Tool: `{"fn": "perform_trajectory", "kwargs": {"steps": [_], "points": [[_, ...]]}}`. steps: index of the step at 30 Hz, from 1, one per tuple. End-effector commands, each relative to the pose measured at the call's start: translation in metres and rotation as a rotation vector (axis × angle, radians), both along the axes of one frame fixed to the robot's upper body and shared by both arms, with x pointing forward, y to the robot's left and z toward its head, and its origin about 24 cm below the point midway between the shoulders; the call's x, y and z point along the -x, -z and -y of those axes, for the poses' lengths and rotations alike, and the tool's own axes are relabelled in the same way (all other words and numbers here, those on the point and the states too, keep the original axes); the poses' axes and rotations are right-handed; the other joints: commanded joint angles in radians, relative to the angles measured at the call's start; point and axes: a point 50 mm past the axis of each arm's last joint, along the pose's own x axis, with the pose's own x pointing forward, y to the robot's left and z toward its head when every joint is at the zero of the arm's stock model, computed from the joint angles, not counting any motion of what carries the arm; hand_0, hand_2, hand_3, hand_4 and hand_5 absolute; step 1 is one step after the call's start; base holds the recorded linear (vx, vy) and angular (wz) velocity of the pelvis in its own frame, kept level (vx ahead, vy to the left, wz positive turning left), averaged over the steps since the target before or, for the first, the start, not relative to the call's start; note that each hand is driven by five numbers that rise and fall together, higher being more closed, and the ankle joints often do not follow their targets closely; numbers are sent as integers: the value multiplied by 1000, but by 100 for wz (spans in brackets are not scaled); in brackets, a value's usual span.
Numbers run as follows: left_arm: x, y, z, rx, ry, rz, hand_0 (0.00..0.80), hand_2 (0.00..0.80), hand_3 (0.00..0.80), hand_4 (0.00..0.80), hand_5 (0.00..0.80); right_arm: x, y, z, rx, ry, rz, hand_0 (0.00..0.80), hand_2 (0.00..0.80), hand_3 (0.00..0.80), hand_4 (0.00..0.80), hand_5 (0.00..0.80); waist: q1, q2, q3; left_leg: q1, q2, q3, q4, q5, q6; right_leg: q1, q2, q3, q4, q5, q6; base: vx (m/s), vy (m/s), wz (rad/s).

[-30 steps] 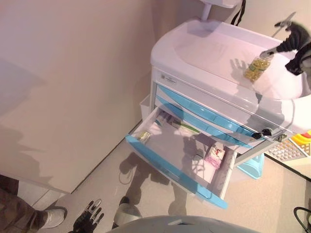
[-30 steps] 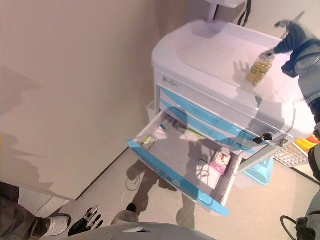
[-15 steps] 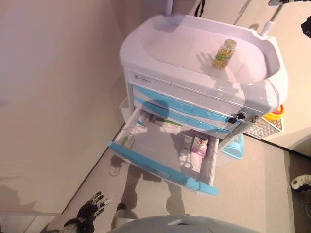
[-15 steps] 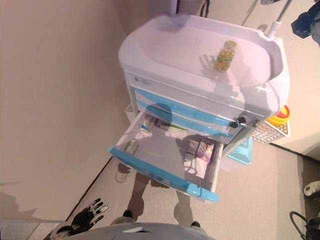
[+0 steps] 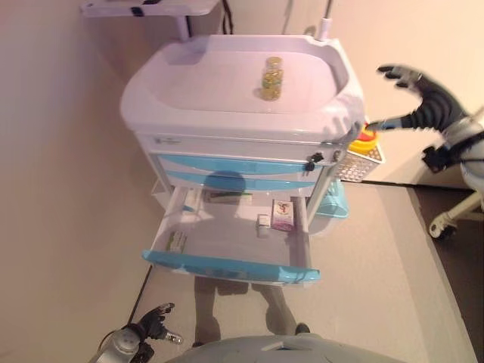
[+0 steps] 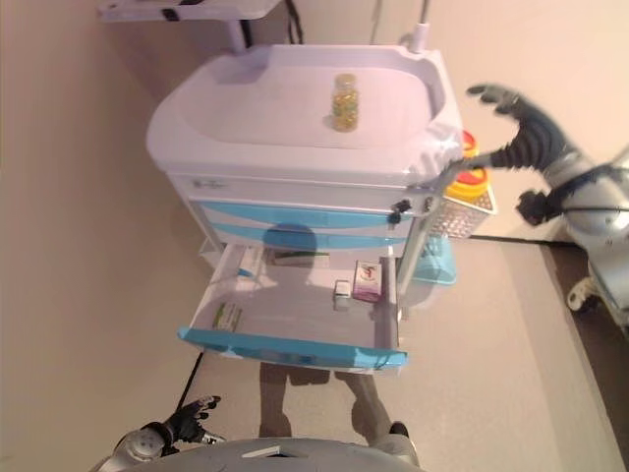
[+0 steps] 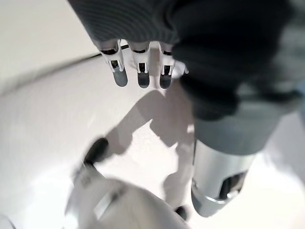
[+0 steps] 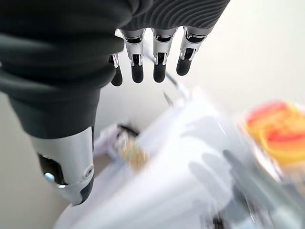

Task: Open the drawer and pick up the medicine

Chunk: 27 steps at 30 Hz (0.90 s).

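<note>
Medicine bottle (image 5: 272, 77) upright on cart top (image 5: 189, 83), well clear of right hand (image 5: 423, 94), raised beside cart, fingers spread, empty. Left hand (image 5: 151, 327) low by floor, relaxed, empty. Drawer (image 5: 227, 249) open, small boxes (image 5: 283, 215) inside.

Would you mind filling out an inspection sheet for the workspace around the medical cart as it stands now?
Surface: white cart top, bare except one bottle.
Job's things: bottom drawer pulled open; pill bottle upright on the cart top; pink medicine box and small packs lying in the drawer.
Clutter: yellow container in a side basket.
Hands: left hand low by the floor, open, empty; right hand raised right of the cart, open, empty.
Cables: a black one behind the cart.
Surroundings: beige wall, grey floor.
</note>
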Motion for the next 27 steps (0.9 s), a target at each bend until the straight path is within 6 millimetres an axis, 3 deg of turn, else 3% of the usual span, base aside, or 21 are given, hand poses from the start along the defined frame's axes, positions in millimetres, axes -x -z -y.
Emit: {"fn": "perform_trajectory", "kwargs": {"steps": [1, 7, 10, 13, 18, 24, 27], "points": [[-33, -18, -13, -104, 131, 95, 0, 0, 0, 0, 0, 14, -7, -20, -93, -203, 52, 0, 0, 0, 0, 0, -12, -28, 17, -25, 18, 12, 123, -95, 62, -65, -28, 3, 116, -16, 22, -3, -74, -31], [-57, -25, 0, -109, 186, 189, 0, 0, 0, 0, 0, 37, 39, -39, -196, -468, -184, 0, 0, 0, 0, 0, -72, -29, 36, -26, 23, 65, 142, -107, 62, -102, -18, 48, 118, -4, 27, -13, -68, -29], [-75, -36, -2, -121, 190, 262, 0, 0, 0, 0, 0, 43, 56, -49, -273, -652, -352, 0, 0, 0, 0, 0, -95, -27, 58, -38, 30, 80, 165, -113, 57, -132, -15, 68, 134, -2, 27, -34, -34, -26], [-91, -47, -6, -114, 155, 332, 0, 0, 0, 0, 0, 46, 73, -55, -264, -722, -465, 0, 0, 0, 0, 0, -109, -22, 80, -55, 33, 86, 179, -113, 53, -161, -14, 82, 148, 3, 24, -46, -12, -16], [-110, -65, -25, -94, 46, 420, 0, 0, 0, 0, 0, 50, 104, -55, -322, -745, -640, 0, 0, 0, 0, 0, -136, -13, 126, -84, 35, 98, 200, -112, 46, -212, -12, 111, 170, 6, 17, -71, 36, -14], [-122, -86, -57, -37, -148, 465, 0, 0, 0, 0, 0, 56, 133, -39, -399, -696, -808, 0, 0, 0, 0, 0, -187, 7, 185, -100, 33, 114, 225, -127, 32, -259, -10, 149, 201, -11, 14, 4, 108, -15], [-131, -106, -79, 10, -271, 521, 0, 0, 0, 0, 0, 56, 142, -30, -423, -653, -836, 0, 0, 0, 0, 0, -220, 8, 225, -129, 35, 133, 245, -125, 25, -303, -2, 179, 216, -13, 8, -45, 109, -23]]}}
